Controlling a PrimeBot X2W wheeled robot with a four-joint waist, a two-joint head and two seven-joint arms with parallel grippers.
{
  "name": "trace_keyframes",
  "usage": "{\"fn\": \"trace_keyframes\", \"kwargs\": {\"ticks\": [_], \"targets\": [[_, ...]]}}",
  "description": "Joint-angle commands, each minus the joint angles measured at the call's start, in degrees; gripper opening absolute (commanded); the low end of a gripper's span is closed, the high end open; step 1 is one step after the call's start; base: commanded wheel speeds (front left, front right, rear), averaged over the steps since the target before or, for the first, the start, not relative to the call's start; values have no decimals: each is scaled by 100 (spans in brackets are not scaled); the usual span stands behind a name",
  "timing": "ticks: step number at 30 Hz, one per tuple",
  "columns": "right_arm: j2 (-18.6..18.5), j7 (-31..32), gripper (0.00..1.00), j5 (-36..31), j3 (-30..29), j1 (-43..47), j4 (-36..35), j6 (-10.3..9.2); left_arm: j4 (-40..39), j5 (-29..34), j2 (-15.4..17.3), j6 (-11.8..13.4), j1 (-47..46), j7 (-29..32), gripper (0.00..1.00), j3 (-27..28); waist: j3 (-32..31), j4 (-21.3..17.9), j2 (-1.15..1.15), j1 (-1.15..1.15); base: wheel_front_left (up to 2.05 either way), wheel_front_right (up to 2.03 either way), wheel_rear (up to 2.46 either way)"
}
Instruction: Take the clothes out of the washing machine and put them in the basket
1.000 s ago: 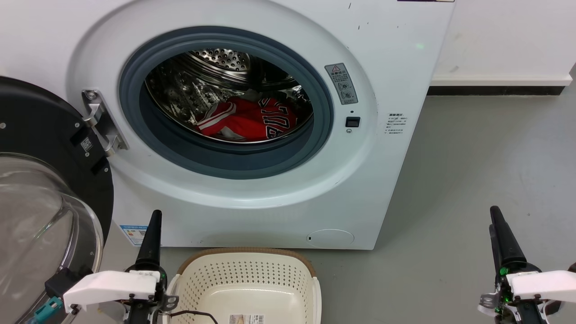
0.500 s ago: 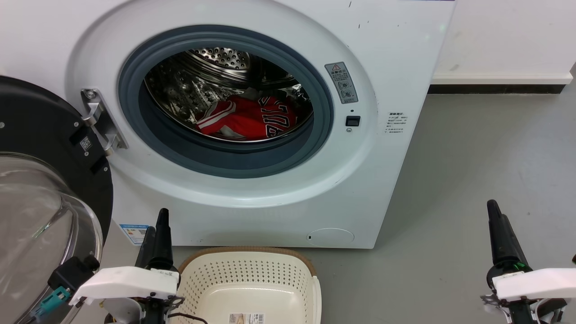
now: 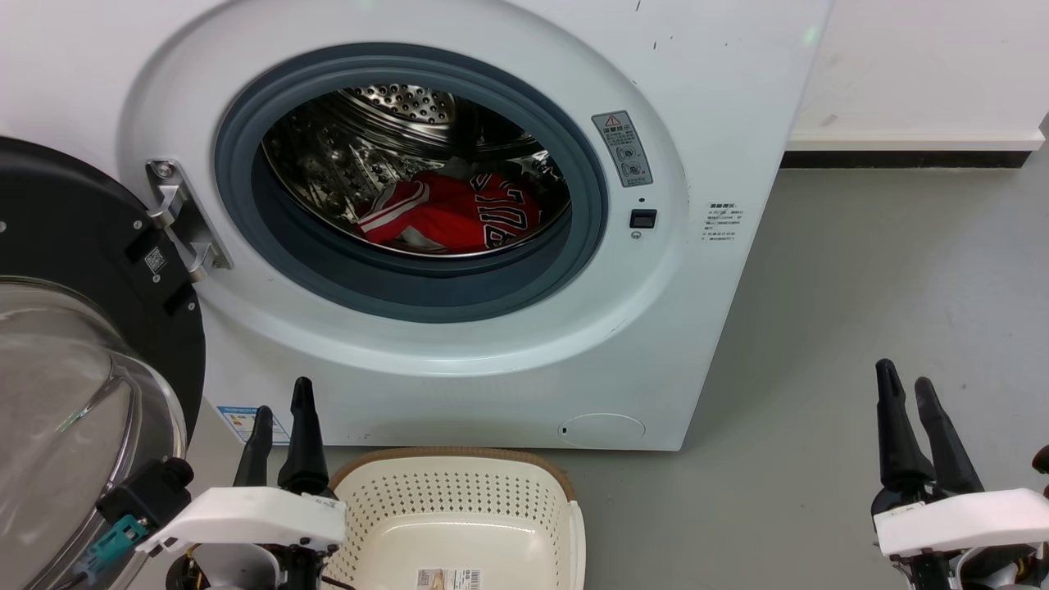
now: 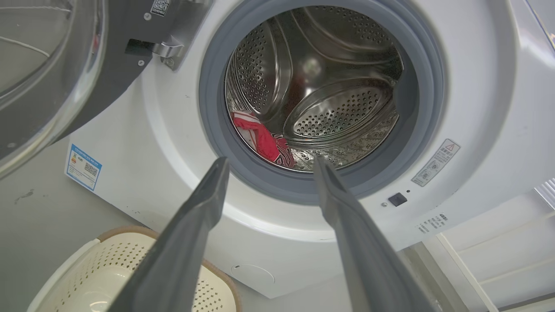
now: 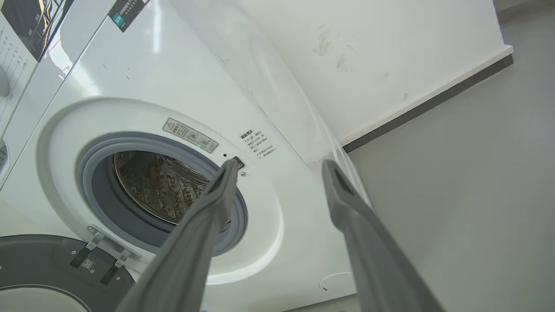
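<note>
The white washing machine point(image 3: 705, 106) stands with its round glass door point(image 3: 74, 344) swung open to the left. Red clothes point(image 3: 447, 215) with white trim and black lettering lie at the bottom of the steel drum, also seen as clothes point(image 4: 260, 138) through the grey ring. The cream basket point(image 3: 451, 508) sits on the floor right below the opening. My left gripper point(image 3: 283, 397) is open beside the basket's left rim, and in the left wrist view the left gripper point(image 4: 269, 164) points up at the drum. My right gripper point(image 3: 904, 374) is open over the floor at the lower right, empty.
The open door with its black frame and metal hinge point(image 3: 176, 217) fills the left side. Grey floor point(image 3: 885, 270) stretches to the right of the machine, up to a white wall with a dark skirting strip point(image 3: 901, 161).
Both grippers have turned, their fingers staying open. The left gripper has edged right and up toward the basket's rim; the right has risen slightly.
</note>
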Motion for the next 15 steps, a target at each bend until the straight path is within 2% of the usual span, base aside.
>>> {"fn": "trace_keyframes", "kwargs": {"ticks": [1,15], "targets": [[-6,-63,100,-251,11,6,-141,0,-114,247,12,36,-26,-66,100,-25,1,-1,0,0,0,0,0],[-5,-282,100,-1310,33,113,-355,0,-230,1134,13,174,57,-288,100,-114,34,5,0,0,0,0,0]]}}
